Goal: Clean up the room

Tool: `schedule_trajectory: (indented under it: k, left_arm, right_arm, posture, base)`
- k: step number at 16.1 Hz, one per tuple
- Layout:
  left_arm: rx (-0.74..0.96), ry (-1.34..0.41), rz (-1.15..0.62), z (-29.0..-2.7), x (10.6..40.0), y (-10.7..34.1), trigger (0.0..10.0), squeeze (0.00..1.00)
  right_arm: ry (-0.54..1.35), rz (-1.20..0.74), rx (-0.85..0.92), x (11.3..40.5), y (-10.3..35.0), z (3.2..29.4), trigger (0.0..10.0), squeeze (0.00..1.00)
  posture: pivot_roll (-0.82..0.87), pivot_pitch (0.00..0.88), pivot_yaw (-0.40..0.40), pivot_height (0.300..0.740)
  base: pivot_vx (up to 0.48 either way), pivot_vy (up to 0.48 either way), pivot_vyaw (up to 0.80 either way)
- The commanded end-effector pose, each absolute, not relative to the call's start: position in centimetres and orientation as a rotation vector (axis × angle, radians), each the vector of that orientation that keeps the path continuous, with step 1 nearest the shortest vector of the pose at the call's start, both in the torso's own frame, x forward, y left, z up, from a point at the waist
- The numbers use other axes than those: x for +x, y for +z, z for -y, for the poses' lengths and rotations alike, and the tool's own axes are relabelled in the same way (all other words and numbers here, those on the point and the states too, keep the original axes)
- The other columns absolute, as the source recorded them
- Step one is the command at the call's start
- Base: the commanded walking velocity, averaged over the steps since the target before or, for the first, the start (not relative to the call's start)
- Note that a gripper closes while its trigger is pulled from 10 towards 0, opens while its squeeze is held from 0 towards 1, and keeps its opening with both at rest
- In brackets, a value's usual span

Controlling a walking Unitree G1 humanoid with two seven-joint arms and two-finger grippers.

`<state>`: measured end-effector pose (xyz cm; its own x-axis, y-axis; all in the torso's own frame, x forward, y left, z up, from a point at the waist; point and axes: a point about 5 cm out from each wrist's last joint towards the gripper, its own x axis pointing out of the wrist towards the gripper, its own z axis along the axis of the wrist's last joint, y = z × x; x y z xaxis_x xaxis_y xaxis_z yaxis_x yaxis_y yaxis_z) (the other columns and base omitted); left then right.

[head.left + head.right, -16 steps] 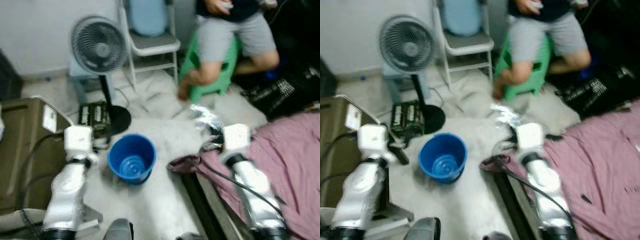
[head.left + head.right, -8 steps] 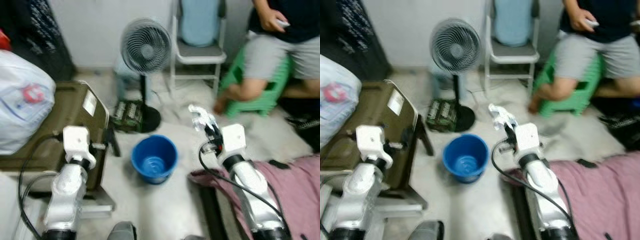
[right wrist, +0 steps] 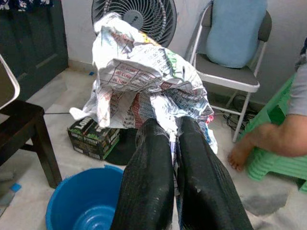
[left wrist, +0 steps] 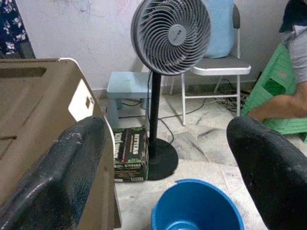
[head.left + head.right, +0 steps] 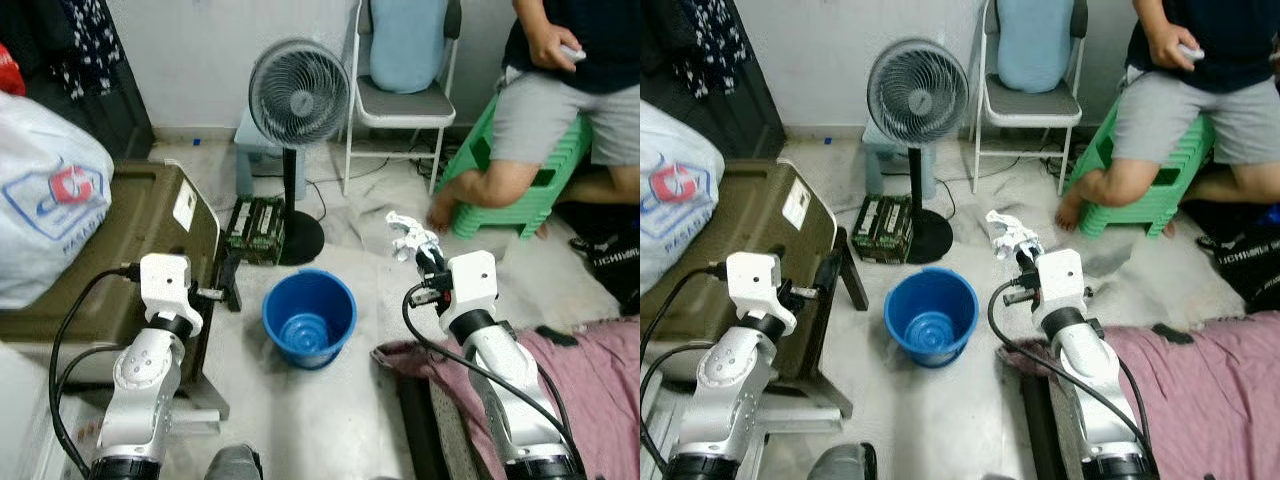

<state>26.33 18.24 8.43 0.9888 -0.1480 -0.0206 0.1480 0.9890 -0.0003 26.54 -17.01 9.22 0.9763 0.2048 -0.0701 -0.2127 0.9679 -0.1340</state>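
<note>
White plastic, printed with a red and blue emblem, makes up the bulging sack (image 5: 45, 200) at the far left, resting on the olive-brown lidded crate (image 5: 120, 250); just right of the crate the left gripper (image 5: 228, 292) hangs with its two black fingers spread wide, nothing between them, above pale marble floor (image 5: 340, 420); behind it a dark printed cardboard carton (image 5: 252, 230) lies against the round black base of a grey pedestal fan (image 5: 298, 95); a pale blue low stool (image 4: 127, 85) stands behind the fan by the wall; the round blue plastic bucket (image 5: 309, 316) sits upright on the floor between the two arms, mouth up; beyond it a white folding metal chair (image 5: 400, 100) carries a light blue cushion (image 5: 405, 40); the right gripper (image 5: 431, 262) is held to the right of the bucket and above floor level, its fingers pinched together on a crumpled printed paper wrapper (image 3: 144, 72); the wad sticks out past the fingertips, its long axis roughly in line with the fingers, pointing away from the robot toward the fan and chair; further right a seated person (image 5: 545, 110) in grey shorts perches on a green plastic stool (image 5: 520, 190); a mauve cloth (image 5: 590, 400) lies crumpled at the lower right, beside the right arm.
</note>
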Motion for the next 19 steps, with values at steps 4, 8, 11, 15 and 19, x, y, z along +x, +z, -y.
schedule_trajectory:
  k: [4,8,11,15,19]
  left_arm:
    - [-0.003,-0.158,-0.006,-18.28,26.35,8.76,10.0,0.00]
    - [-0.006,-0.158,-0.006,-18.26,26.35,8.73,10.0,0.00]
    - [-0.008,-0.158,-0.007,-18.26,26.36,8.71,10.0,0.00]
    - [0.000,-0.141,-0.021,-18.31,26.41,8.55,10.0,0.00]
    - [0.004,-0.140,-0.021,-18.35,26.46,8.56,10.0,0.00]
  right_arm:
    - [0.203,-0.063,-0.148,26.72,9.35,17.36,10.0,0.00]
    - [0.202,-0.065,-0.150,26.73,9.33,17.37,10.0,0.00]
    - [0.201,-0.068,-0.153,26.76,9.31,17.38,10.0,0.00]
    - [0.205,-0.067,-0.159,26.71,9.28,17.36,10.0,0.00]
    - [0.220,-0.064,-0.166,26.74,9.31,17.15,10.0,0.00]
  posture:
    - [-0.01,0.075,-0.044,0.740]
    - [-0.01,0.077,-0.045,0.740]
    - [-0.01,0.077,-0.045,0.740]
    - [-0.01,0.077,-0.045,0.740]
    - [-0.01,0.075,-0.046,0.740]
  base:
    - [0.364,0.000,0.00]
    - [0.360,0.000,0.00]
    - [0.330,0.000,0.00]
    - [0.000,0.000,0.00]
    - [0.000,0.000,0.80]
